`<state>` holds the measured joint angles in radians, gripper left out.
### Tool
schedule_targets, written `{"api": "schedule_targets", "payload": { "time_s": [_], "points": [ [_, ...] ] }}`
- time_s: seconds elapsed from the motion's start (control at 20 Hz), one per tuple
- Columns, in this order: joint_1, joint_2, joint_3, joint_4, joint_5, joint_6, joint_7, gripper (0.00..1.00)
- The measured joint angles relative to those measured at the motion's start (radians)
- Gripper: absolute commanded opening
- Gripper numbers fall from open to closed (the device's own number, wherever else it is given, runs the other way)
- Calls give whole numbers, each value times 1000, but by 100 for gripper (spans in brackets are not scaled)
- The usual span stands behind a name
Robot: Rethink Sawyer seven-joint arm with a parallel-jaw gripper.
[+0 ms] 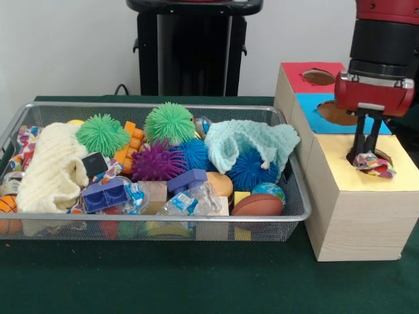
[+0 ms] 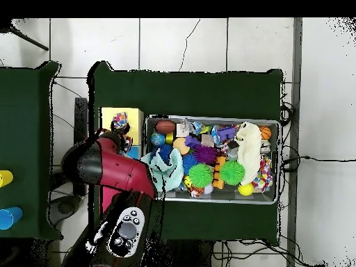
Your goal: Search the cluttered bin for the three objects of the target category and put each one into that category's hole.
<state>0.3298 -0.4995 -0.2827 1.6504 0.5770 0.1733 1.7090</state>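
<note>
My gripper [image 1: 366, 154] hangs at a slight tilt over the yellow-topped wooden box [image 1: 406, 173] at the right. It is shut on a polka-dot cloth [image 1: 374, 164] that rests bunched at the edge of the round hole [image 1: 385, 156]. The overhead view shows this cloth [image 2: 120, 124] on the yellow box [image 2: 109, 117], with my red arm [image 2: 104, 163] beside it. The silver wire-mesh bin [image 1: 163, 104] is left of the boxes and full of clutter. Another dotted cloth [image 1: 25, 145] lies at the bin's left end, and it also shows in the overhead view [image 2: 265, 174].
A blue-topped box [image 1: 314, 119] and a red-topped box [image 1: 298, 75] stand behind the yellow one. The bin holds a mint knitted cloth [image 1: 245, 140], a cream waffle cloth [image 1: 52, 167], green [image 1: 170, 121] and purple [image 1: 159, 162] spiky balls, blocks and a small basketball [image 1: 258, 204].
</note>
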Motion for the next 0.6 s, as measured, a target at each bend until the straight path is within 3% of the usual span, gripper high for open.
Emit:
{"api": "schedule_targets", "payload": {
  "time_s": [0.4,0.6],
  "points": [
    [110,40,-86,-40,35,8,22,0],
    [127,55,-115,-48,35,12,47,0]
  ]
}}
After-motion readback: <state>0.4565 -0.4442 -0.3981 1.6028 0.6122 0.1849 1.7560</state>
